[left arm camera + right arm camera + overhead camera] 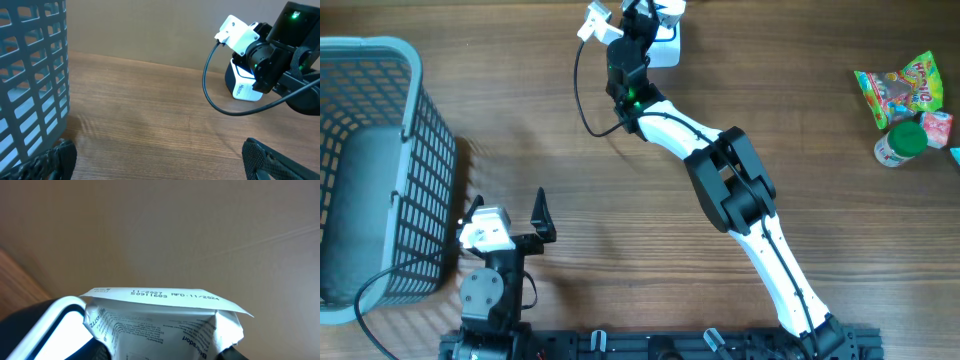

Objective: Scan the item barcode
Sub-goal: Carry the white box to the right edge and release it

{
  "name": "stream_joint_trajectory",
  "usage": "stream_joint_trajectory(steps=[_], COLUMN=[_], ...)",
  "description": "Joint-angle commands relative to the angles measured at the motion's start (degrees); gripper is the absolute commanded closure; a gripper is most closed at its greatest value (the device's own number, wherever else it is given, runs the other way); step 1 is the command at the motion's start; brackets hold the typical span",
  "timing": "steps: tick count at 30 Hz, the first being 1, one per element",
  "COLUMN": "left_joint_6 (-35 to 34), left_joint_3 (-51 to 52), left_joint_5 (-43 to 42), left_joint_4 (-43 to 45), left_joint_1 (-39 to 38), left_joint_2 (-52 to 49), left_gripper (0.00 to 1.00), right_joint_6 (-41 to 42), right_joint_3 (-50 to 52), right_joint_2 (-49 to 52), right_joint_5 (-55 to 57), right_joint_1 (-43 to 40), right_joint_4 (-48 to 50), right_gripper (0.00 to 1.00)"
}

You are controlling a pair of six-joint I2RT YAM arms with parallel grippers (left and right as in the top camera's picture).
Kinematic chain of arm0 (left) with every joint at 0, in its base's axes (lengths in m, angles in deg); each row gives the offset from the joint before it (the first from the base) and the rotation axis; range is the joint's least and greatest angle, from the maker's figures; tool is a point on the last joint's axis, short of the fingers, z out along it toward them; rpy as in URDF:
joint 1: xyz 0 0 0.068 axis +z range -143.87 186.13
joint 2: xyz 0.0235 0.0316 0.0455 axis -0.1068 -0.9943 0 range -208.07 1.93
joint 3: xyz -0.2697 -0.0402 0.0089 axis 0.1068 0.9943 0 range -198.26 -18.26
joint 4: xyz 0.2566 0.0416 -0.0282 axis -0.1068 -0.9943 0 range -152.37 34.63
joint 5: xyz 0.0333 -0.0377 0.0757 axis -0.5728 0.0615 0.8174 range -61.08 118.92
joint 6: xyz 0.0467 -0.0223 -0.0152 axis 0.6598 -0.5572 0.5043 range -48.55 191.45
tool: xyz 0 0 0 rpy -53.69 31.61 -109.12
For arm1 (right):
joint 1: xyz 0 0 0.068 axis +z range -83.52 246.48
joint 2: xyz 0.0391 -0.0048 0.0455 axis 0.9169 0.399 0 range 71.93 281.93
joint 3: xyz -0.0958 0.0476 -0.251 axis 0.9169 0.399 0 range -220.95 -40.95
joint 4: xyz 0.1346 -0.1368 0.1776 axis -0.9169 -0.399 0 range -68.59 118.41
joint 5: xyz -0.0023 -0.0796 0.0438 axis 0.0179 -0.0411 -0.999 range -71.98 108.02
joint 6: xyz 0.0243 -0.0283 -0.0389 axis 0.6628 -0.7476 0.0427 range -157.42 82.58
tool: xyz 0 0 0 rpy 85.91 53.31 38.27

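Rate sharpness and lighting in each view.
Overhead: even light, crisp; the basket throws a soft shadow rightward. Left wrist: scanner sharp, own fingertips slightly blurred at the bottom corners. Right wrist: packet print legible, wall behind featureless.

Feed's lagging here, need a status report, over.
Left pincer open, idle. Right pincer shut on packet, at the scanner. Basket well clear, nothing seen blocking.

"11/2027" and "MFD 11/2024" along the sealed top edge of the packet (170, 298)
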Motion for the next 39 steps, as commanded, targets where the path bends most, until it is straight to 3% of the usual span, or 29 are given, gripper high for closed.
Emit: stream_joint_trajectory(steps=[1, 4, 9, 14, 17, 19, 24, 27, 30, 33, 39], left_joint_6=[-0.5, -0.5, -0.5, -0.5, -0.5, -0.5, -0.5, -0.5, -0.5, -0.5, -0.5], left_joint_3=[0.4, 0.4, 0.4, 0.4, 0.4, 0.4, 0.4, 0.4, 0.4, 0.4, 0.4], left_joint_5=[0.5, 0.5, 0.5, 0.5, 0.5, 0.5, 0.5, 0.5, 0.5, 0.5, 0.5], left_joint_4=[0.3, 0.3, 0.3, 0.3, 0.3, 0.4, 0.3, 0.3, 0.3, 0.3, 0.3], left_joint_1=[-0.2, -0.2, -0.2, -0.2, -0.2, -0.2, -0.2, -0.2, -0.2, -0.2, -0.2], left_joint_2=[0.2, 0.2, 0.2, 0.2, 0.2, 0.2, 0.2, 0.2, 0.2, 0.2, 0.2], left_gripper=[0.0, 0.0, 0.0, 0.0, 0.0, 0.0, 0.0, 0.0, 0.0, 0.0, 0.0], right_joint_6=[-2.3, 1.4, 15.0, 26.1, 38.7, 49.3, 76.0, 86.3, 93.0, 94.2, 94.2], right_joint_3=[-0.5, -0.5, -0.5, -0.5, -0.5, -0.5, -0.5, -0.2, 0.0, 2.3, 17.3], right_joint_2=[-1.3, -5.9, -20.8, -33.1, -35.7, -36.1, -36.1, -36.1, -36.1, -36.0, -36.0], right_joint_5=[2.3, 6.0, 9.3, 16.2, 21.6, 21.3, 5.9, -8.7, -17.2, -27.5, -37.8], right_joint_1=[0.3, 0.0, -3.9, -12.8, -19.8, -24.4, -37.3, -46.4, -54.9, -63.1, -73.4], right_joint_4=[-0.2, -2.4, -25.7, -35.6, -45.7, -57.8, -88.3, -98.5, -103.9, -105.9, -99.4], right_gripper=[0.55, 0.57, 0.61, 0.59, 0.6, 0.6, 0.6, 0.62, 0.63, 0.65, 0.64])
